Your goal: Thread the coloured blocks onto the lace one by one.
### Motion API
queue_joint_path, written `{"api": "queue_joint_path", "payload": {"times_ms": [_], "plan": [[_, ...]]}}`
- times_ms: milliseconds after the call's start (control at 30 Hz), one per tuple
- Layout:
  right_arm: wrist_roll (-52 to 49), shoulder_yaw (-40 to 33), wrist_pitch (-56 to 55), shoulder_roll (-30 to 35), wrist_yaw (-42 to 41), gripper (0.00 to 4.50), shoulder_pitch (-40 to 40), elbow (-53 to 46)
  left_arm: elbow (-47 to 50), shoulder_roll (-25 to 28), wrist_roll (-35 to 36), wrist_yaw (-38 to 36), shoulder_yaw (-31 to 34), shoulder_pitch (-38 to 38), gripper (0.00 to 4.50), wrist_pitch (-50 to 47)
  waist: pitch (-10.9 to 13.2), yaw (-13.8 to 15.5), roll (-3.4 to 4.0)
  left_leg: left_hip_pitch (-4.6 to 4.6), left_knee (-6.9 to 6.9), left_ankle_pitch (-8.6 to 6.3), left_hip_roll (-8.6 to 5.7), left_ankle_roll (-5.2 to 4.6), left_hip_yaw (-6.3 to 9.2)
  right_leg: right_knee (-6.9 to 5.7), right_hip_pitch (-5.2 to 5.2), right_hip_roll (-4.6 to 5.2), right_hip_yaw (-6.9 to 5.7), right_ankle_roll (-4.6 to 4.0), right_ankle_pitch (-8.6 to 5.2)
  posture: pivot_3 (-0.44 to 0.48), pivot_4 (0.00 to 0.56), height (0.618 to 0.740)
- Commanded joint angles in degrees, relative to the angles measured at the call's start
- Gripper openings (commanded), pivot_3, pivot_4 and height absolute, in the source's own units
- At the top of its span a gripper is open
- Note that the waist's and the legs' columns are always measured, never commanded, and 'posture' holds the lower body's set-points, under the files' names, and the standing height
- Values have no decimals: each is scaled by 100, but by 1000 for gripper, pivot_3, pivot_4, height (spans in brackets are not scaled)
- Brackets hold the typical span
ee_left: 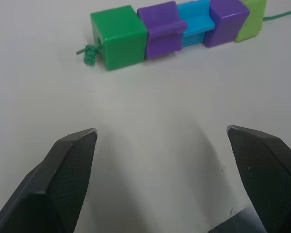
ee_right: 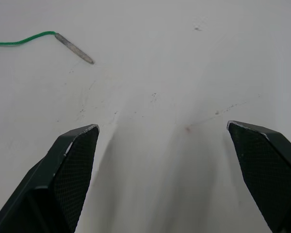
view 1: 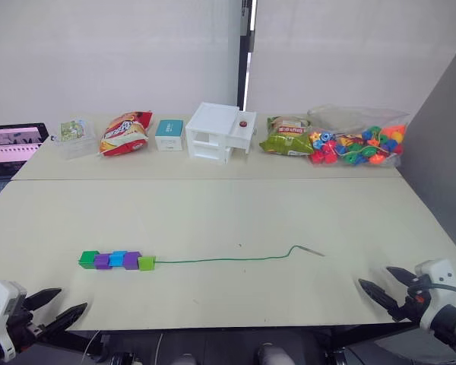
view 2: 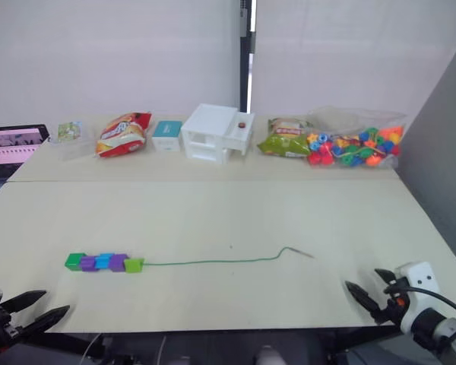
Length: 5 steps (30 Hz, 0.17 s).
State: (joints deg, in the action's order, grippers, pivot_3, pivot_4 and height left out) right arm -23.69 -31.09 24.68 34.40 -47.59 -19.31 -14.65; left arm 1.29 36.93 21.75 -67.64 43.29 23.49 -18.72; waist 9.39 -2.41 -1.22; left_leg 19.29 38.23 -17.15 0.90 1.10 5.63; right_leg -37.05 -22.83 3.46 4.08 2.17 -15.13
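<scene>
The five coloured blocks (view 1: 117, 260) sit strung in a tight row at the knotted end of the lace (view 1: 228, 259), on the table's (view 1: 213, 213) near left — the threading looks finished. Both the left gripper (view 1: 52, 307) and right gripper (view 1: 389, 284) hover spread and empty at the near edge. The left wrist view reveals the knot (ee_left: 88, 54) against the dark green cube — the right wrist view, the pale tip (ee_right: 74, 47) lying free.

Snack bags (view 1: 125, 133), a white box (view 1: 219, 131) and bagged beads (view 1: 357, 144) line the table's (view 1: 213, 213) far edge.

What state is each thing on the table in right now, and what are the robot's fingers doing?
Coloured blocks: all five strung in a touching row at the knot end.
Lace: lying loose on the table, its stiff tip free.
Left gripper: fingers open, empty.
Right gripper: fingers open, empty.
Bead bag: lying at the table's back.
</scene>
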Motion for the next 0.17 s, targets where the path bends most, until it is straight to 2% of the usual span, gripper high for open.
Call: {"api": "queue_joint_path", "payload": {"times_ms": [33,167], "plan": [[-45,-6,-150,122,-25,4458,9,-13,74,189,158,42,-59,60,4500,114,0,6,0,-1,0,0,0,0,0,0,1,0,0,0,0,0,150,740],[-49,105,-200,146,-32,4458,7,97,166,251,178,183,-137,105,4500,168,1,2,2,0,0,0,0,0,0,1,0,0,0,0,0,0,150,740]]}}
